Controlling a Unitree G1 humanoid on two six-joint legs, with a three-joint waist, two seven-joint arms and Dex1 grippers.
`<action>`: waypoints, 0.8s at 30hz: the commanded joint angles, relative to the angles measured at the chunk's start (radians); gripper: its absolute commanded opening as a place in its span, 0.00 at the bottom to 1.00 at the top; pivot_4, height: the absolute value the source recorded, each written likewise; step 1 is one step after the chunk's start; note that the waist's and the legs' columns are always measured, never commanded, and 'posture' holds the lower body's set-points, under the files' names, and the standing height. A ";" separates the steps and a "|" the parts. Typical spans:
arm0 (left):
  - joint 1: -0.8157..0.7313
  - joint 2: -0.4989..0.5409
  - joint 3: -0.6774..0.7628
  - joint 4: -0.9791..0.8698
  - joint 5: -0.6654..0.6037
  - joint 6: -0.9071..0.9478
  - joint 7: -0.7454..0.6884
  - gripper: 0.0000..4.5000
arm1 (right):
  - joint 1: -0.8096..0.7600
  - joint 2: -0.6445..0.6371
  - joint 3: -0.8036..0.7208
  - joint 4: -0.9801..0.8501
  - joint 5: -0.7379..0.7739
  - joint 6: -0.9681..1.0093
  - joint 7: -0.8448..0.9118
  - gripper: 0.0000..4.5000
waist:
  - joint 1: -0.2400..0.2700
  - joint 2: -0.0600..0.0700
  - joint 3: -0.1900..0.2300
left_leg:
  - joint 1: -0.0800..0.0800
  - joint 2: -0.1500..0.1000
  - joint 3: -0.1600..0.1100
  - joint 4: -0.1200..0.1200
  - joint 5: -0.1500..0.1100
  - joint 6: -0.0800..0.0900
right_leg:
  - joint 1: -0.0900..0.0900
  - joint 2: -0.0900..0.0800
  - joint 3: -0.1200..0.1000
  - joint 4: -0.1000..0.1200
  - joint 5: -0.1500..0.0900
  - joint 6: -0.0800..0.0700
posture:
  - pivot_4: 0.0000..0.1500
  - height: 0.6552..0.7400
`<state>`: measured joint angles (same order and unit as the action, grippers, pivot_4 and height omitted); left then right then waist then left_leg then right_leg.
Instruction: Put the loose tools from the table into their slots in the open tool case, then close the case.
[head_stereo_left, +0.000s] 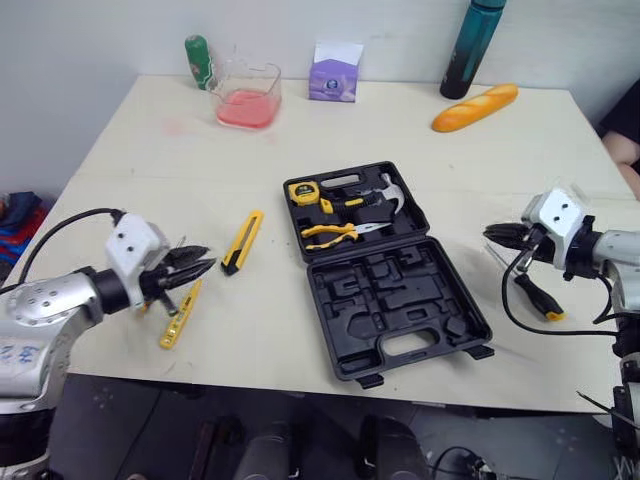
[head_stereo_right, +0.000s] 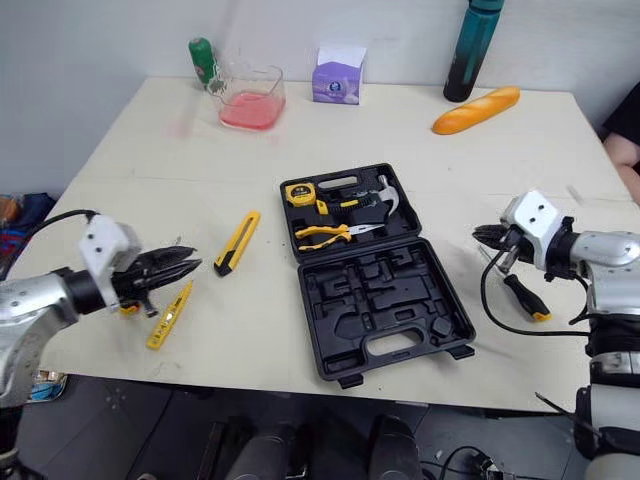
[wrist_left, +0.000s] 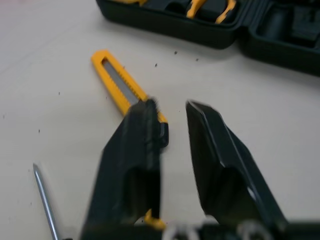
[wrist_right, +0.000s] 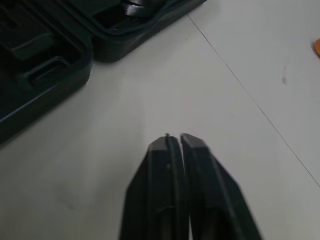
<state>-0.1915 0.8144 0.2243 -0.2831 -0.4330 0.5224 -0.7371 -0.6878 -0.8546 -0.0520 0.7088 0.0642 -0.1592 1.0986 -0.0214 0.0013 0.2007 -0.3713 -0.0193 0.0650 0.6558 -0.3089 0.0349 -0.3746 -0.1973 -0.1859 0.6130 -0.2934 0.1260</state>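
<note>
Black tool case (head_stereo_left: 400, 300) lying open at the middle of the table (head_stereo_left: 150, 170), nearer the front edge. Far half holding a yellow tape measure (head_stereo_left: 303, 192), a hammer (head_stereo_left: 392, 195) and yellow-handled pliers (head_stereo_left: 330, 233) in their slots; near half showing bare moulded recesses. Printing on the tape measure's face too small to read.

Loose tools on the tabletop:
- yellow utility knife (head_stereo_left: 243, 241) just beside the case, on the side toward the left edge
- slim yellow tool (head_stereo_left: 181, 315) near the front-left corner
- black-handled screwdriver (head_stereo_left: 538, 297) with a yellow end, near the right edge
- thin metal shaft (wrist_left: 45, 200) lying by the left fingers, its tool not identifiable

Near the front-left corner, left gripper (head_stereo_left: 195, 265) released, fingers (wrist_left: 135, 150) parted with nothing between, tips aimed at the utility knife's dark end. Near the right edge, beside the case, right gripper (head_stereo_left: 495, 235) clenched on nothing, fingers pressed together.

Along the back edge, from left to right: green bottle (head_stereo_left: 199, 62), clear container (head_stereo_left: 247, 95) of pink liquid, purple tissue box (head_stereo_left: 333, 75), dark teal bottle (head_stereo_left: 472, 45), bread loaf (head_stereo_left: 475, 107). Labels on the green bottle and the box unreadable.

Cream matt tabletop with a faint seam running side to side. Plain white wall (head_stereo_left: 100, 30) behind, dark floor (head_stereo_left: 150, 420) past the front edge, coloured cloth (head_stereo_left: 15, 220) beyond the left edge.
</note>
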 joint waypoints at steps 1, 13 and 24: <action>-0.075 -0.038 -0.096 -0.008 0.037 0.040 0.038 0.01 | -0.034 0.028 0.021 0.009 -0.030 -0.015 -0.048 0.00 | -0.002 0.000 0.000 | 0.000 0.000 0.000 0.000 0.000 0.000 | 0.000 0.000 0.000 0.000 0.000 0.000 | 1.00 1.00; -0.228 -0.262 -0.334 0.110 0.139 0.138 0.124 0.01 | -0.129 0.135 0.124 0.133 -0.132 -0.040 -0.132 0.00 | -0.006 -0.001 0.000 | -0.001 0.001 0.000 0.001 0.000 0.000 | 0.000 0.002 0.000 0.000 0.000 0.000 | 1.00 1.00; -0.316 -0.365 -0.407 0.225 0.231 0.139 0.171 0.01 | -0.205 0.190 0.150 0.254 -0.169 -0.095 -0.159 0.00 | -0.006 -0.001 -0.001 | -0.001 0.001 -0.001 0.003 0.000 0.000 | 0.000 0.002 -0.001 0.001 0.000 0.000 | 1.00 1.00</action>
<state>-0.4884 0.4588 -0.1777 -0.0607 -0.2208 0.6649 -0.5737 -0.8765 -0.6665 0.0942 0.9552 -0.1007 -0.2314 0.9396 -0.0279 0.0003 0.2001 -0.3724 -0.0182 0.0644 0.6587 -0.3089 0.0349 -0.3741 -0.1956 -0.1863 0.6137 -0.2932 0.1260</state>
